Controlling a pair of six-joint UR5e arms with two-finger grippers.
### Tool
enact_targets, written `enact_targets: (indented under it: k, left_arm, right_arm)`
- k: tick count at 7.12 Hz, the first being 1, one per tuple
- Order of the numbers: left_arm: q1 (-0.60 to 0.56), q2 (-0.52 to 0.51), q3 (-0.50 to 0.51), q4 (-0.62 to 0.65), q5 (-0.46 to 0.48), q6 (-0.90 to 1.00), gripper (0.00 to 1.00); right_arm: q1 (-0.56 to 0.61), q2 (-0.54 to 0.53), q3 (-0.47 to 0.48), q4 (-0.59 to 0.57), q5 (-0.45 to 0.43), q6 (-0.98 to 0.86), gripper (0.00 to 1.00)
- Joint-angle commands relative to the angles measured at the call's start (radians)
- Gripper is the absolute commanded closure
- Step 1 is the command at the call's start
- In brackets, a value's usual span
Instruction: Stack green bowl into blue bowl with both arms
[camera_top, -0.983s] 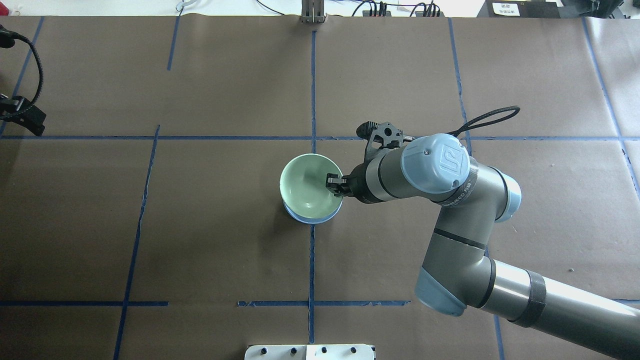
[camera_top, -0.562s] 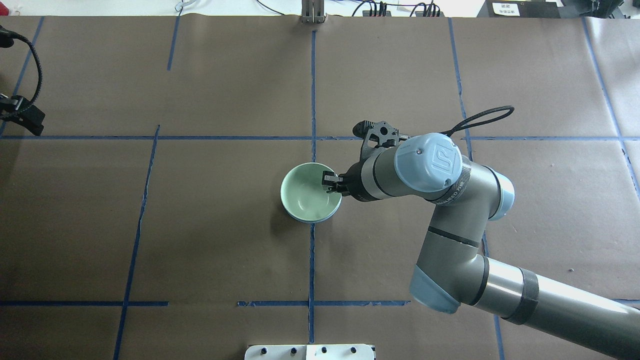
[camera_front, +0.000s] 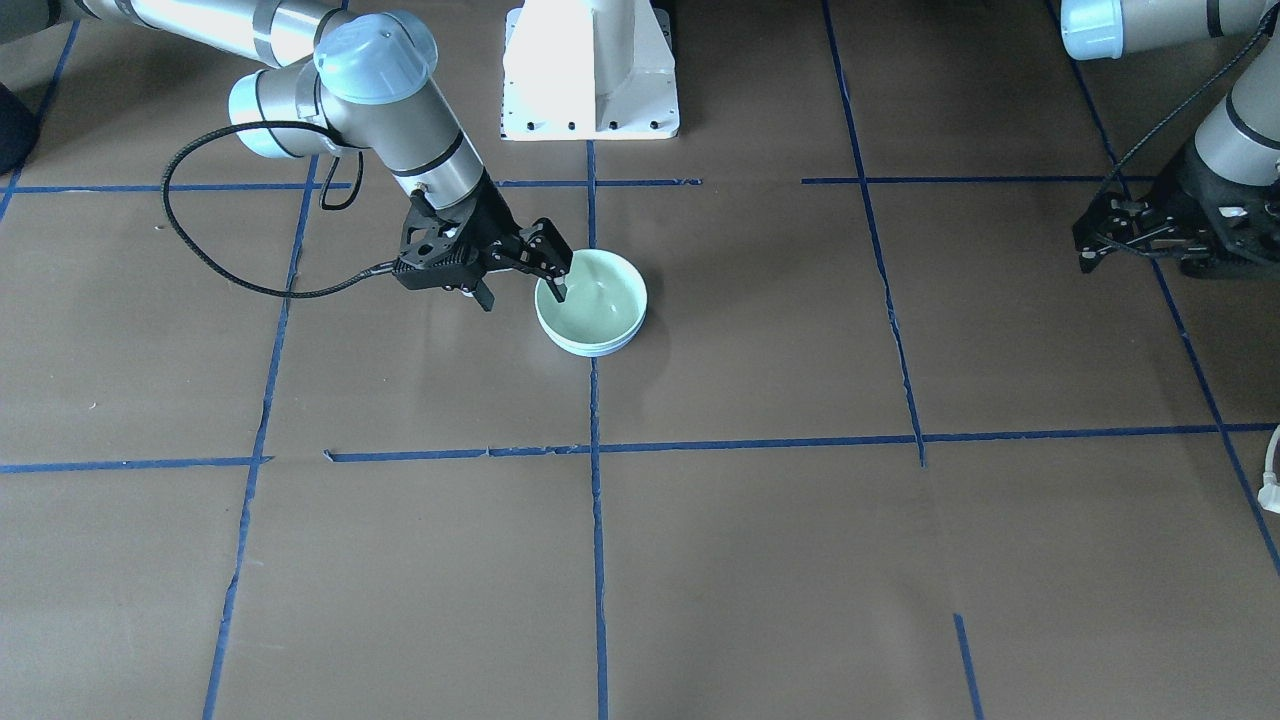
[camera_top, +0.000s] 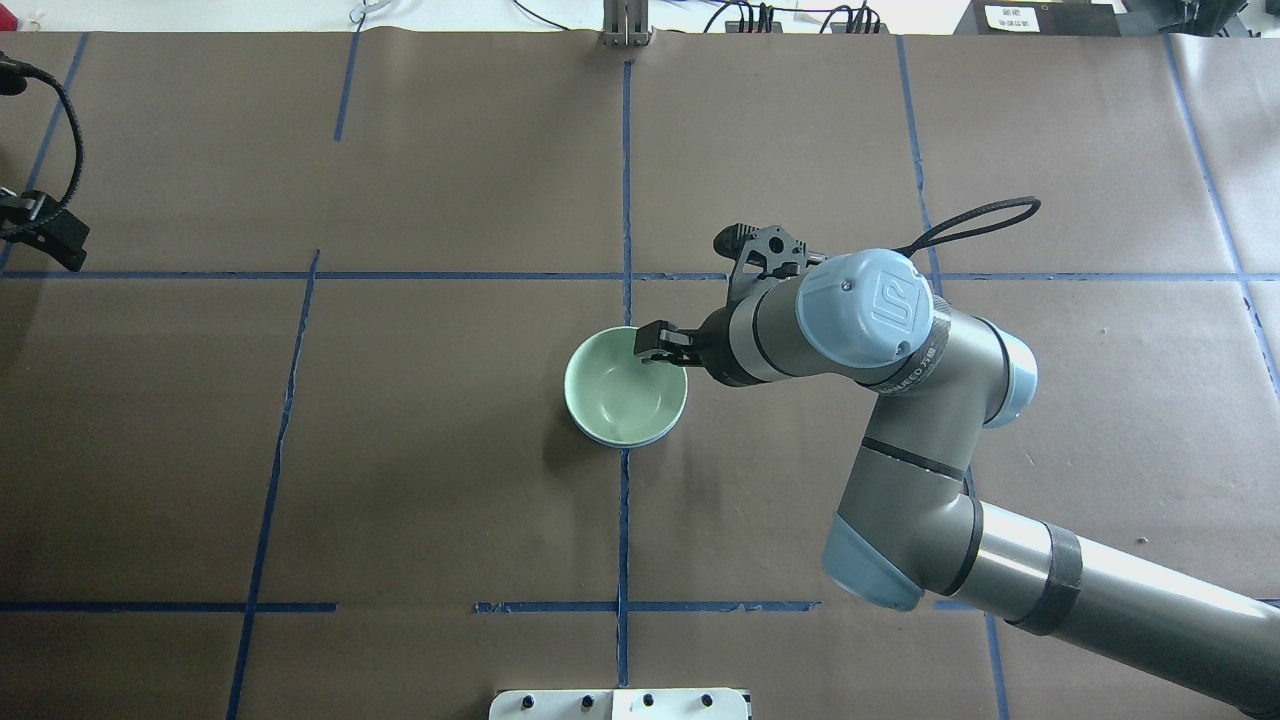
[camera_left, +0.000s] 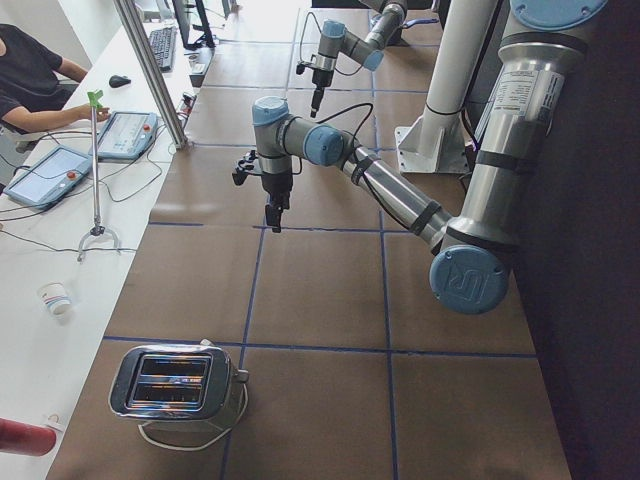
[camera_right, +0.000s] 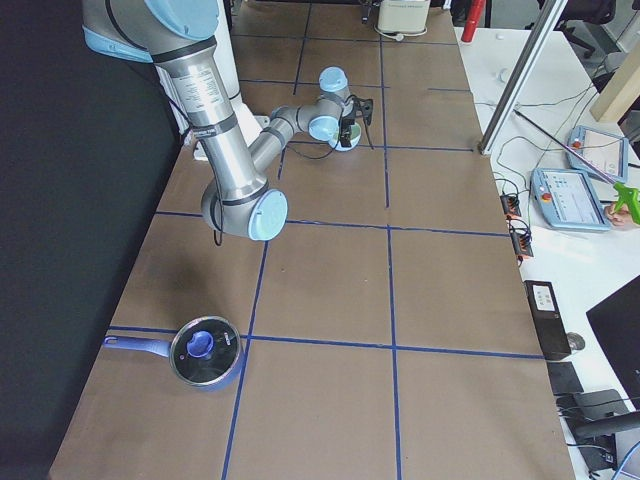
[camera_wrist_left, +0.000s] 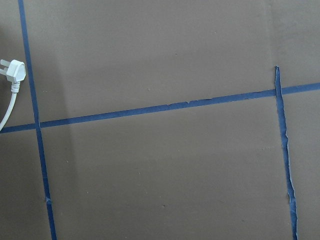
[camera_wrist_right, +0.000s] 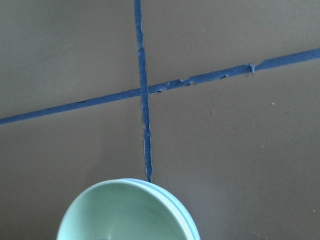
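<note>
The pale green bowl (camera_front: 600, 305) (camera_top: 622, 395) sits nested upright inside the pale blue bowl (camera_front: 597, 350) (camera_top: 645, 441) at the table's middle; only the blue rim shows under it. In the right wrist view the green bowl (camera_wrist_right: 120, 215) fills the bottom edge, with the blue rim (camera_wrist_right: 181, 212) beside it. My right gripper (camera_front: 523, 292) (camera_top: 665, 355) is open at the bowls' rim on the far side, toward the right, one finger over the green bowl's inside and one outside it. My left gripper (camera_front: 1090, 245) (camera_top: 45, 235) hangs far off at the table's left edge, its fingers spread and empty.
The white pedestal base (camera_front: 590, 70) stands at the robot's side of the table. A toaster (camera_left: 175, 385) is at the left end, a lidded blue pot (camera_right: 205, 355) at the right end. A white plug (camera_wrist_left: 12, 72) lies under the left wrist.
The green bowl came down from above the blue bowl and now rests in it. My right gripper has opened and let go of the rim. The left arm stayed put.
</note>
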Motion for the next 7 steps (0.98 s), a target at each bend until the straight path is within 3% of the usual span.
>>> enact_targets:
  k: [1,2,5,7]
  left_arm:
    - [-0.083,0.011,0.057,0.0,-0.068,0.155,0.0]
    - [-0.138,0.011,0.095,0.0,-0.07,0.237,0.0]
    - [-0.33,0.011,0.276,0.005,-0.109,0.499,0.0]
    - [-0.411,0.012,0.412,0.003,-0.152,0.549,0.0]
  right_arm:
    - [0.146,-0.023,0.098,-0.221,0.131,-0.178,0.0]
    - [0.203,-0.058,0.135,-0.297,0.177,-0.323,0.0]
    - [0.443,-0.246,0.137,-0.305,0.342,-0.728,0.0]
    - [0.597,-0.337,0.072,-0.322,0.389,-1.095,0.0]
